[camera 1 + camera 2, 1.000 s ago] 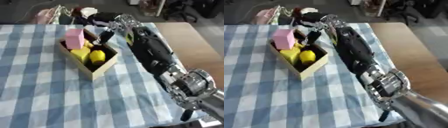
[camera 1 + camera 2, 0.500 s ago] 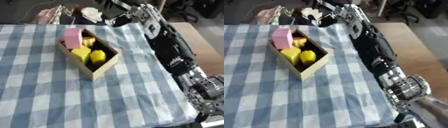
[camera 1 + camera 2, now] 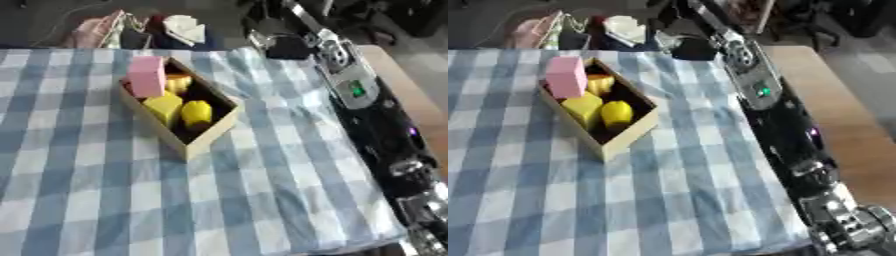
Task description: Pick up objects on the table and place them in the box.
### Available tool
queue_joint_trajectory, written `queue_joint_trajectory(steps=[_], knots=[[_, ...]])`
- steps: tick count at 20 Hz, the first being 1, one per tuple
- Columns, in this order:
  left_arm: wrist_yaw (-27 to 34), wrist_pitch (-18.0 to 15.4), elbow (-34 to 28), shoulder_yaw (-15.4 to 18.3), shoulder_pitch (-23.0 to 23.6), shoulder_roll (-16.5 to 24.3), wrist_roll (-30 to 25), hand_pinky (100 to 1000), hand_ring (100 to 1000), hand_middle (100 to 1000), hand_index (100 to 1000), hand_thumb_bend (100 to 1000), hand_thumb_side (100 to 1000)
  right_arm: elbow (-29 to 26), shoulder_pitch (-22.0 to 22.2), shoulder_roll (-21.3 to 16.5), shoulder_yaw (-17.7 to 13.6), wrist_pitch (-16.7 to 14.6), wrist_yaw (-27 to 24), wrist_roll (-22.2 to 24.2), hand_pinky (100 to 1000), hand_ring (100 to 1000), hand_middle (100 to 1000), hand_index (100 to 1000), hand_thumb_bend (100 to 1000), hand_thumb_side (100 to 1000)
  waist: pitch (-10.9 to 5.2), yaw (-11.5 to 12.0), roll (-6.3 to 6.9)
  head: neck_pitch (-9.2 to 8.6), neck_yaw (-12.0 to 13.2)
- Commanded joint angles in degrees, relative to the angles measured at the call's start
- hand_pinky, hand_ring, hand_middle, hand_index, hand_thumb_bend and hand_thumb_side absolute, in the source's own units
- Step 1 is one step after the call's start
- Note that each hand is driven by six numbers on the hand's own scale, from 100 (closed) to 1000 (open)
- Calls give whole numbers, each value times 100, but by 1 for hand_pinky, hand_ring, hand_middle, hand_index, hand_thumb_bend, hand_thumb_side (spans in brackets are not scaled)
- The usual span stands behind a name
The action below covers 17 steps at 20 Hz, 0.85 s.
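Note:
An open wooden box [image 3: 210, 140] lies askew on the blue-checked cloth [image 3: 87, 200]. In it stand a pink block [image 3: 146, 76], a yellow block [image 3: 164, 107], a rounded yellow thing [image 3: 196, 112] and an orange-yellow piece [image 3: 178, 82] at the far end. My right arm [image 3: 367, 110] runs up the right side of the table. Its dark hand [image 3: 284, 47] hangs blurred at the far edge, to the right of the box and apart from it. No left hand shows.
Past the far edge lie a white folded thing [image 3: 185, 29] and a pinkish bag [image 3: 96, 32]. A bare wooden tabletop [image 3: 411, 100] shows to the right of the cloth. The cloth spreads open in front of the box.
My right hand has drawn away from above the box's far end, up and to the right, to the table's far edge. The box's contents look unchanged.

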Motion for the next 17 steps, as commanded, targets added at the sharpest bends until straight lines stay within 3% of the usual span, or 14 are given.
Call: queue_joint_trajectory(steps=[1,4,9,17], knots=[[104,-22,-125,101,-33,41,73,737,519,588,748,100,563,-709,342,-40,-68,209,-721,-81,587,602,683,853,100,447,-18,-12,46,-80,33],[169,-31,-122,131,-26,-10,119,734,520,588,747,100,569,-1001,845,131,-20,310,-921,10,584,599,678,852,100,508,-11,-18,56,-96,59],[279,-56,-107,174,-20,-100,187,735,528,596,746,100,584,-1007,1443,440,60,457,-1054,238,586,594,676,853,100,471,0,-16,66,-94,76],[432,-159,-63,215,-28,-321,88,742,553,622,746,100,597,-864,1935,839,134,497,-957,368,586,589,669,852,100,467,31,-24,81,-34,161]])
